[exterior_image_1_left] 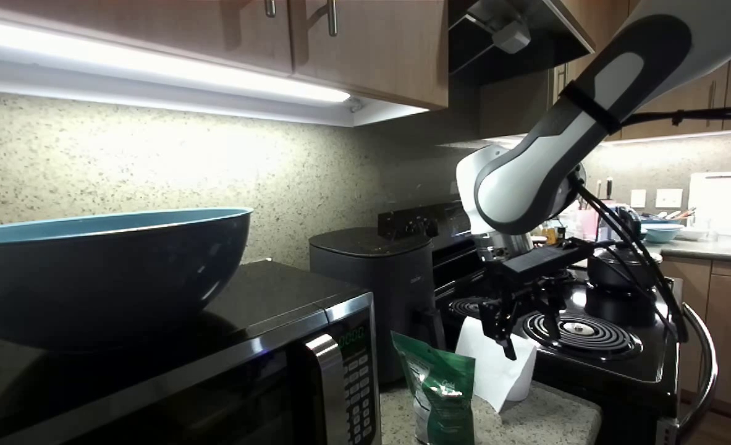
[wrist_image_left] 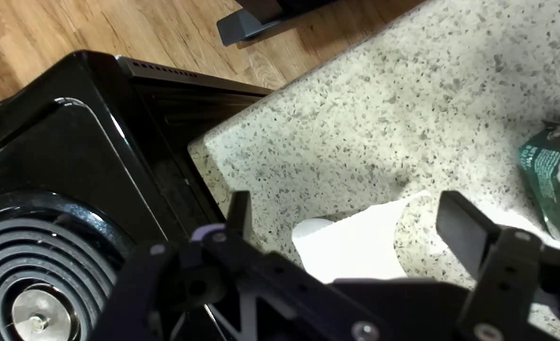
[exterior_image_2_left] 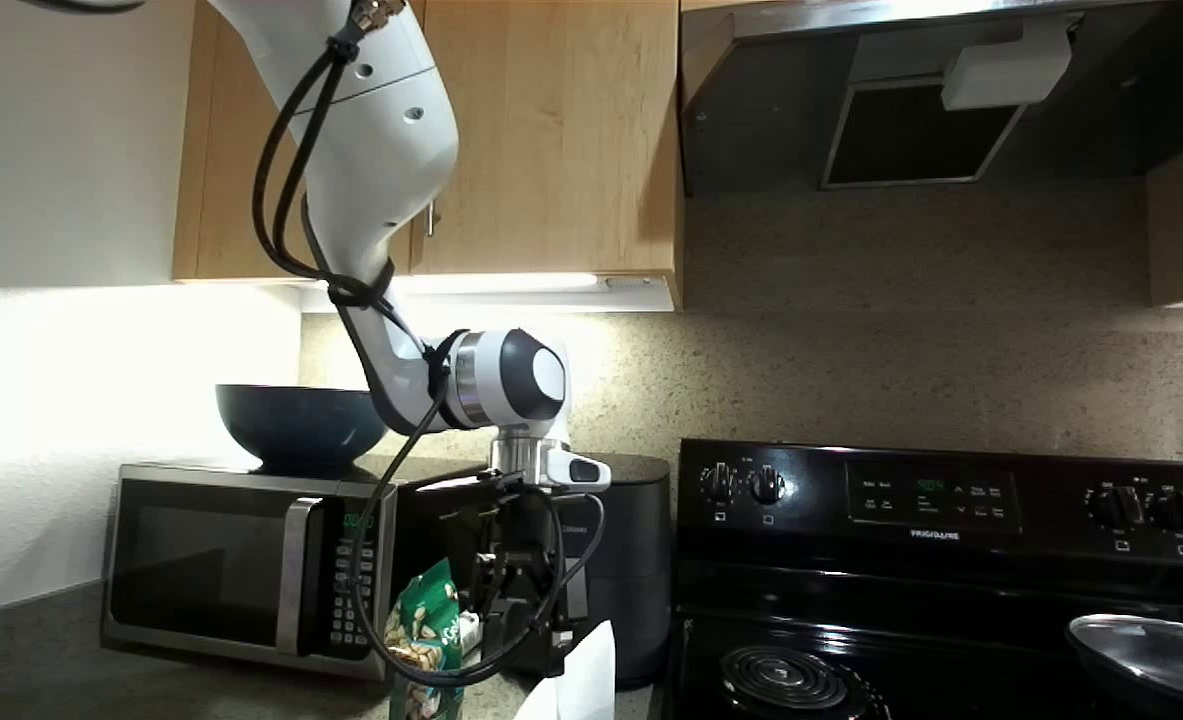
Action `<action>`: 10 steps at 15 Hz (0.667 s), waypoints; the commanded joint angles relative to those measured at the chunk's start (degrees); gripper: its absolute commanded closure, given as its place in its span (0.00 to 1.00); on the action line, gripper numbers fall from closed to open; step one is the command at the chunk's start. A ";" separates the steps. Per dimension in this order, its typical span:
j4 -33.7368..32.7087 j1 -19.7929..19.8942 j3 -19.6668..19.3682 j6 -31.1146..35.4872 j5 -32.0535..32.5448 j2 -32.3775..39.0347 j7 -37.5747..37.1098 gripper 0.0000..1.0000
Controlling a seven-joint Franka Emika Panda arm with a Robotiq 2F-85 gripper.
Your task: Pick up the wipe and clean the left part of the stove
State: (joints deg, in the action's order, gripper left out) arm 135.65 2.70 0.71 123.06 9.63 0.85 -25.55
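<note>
Wrist view shows the tool [wrist_image_left: 348,218] wide, holding nothing, aimed down at the white wipe [wrist_image_left: 351,244] on the countertop [wrist_image_left: 365,128] beside the stove [wrist_image_left: 62,137]. It should centre, lower straight, then pinch firmly.

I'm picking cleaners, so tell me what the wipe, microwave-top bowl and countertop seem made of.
Wipe: probably paper, matte white, bent like a thin sheet. Bowl: perhaps plastic or glazed ceramic, highlights showing gloss. Countertop: stone or laminate, smooth-looking, gray-speckled.
</note>
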 commanded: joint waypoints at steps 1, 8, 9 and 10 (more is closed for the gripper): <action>-4.37 -0.52 -1.24 3.09 1.11 5.60 0.86 0.00; -13.28 -1.79 -4.23 3.78 5.10 14.40 -0.13 0.32; -14.21 -1.84 -4.56 3.63 4.87 15.48 0.15 0.38; -15.19 -1.74 -4.80 3.23 4.03 16.82 0.87 0.47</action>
State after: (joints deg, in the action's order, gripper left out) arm 123.43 1.73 -2.71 126.62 13.63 14.00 -25.52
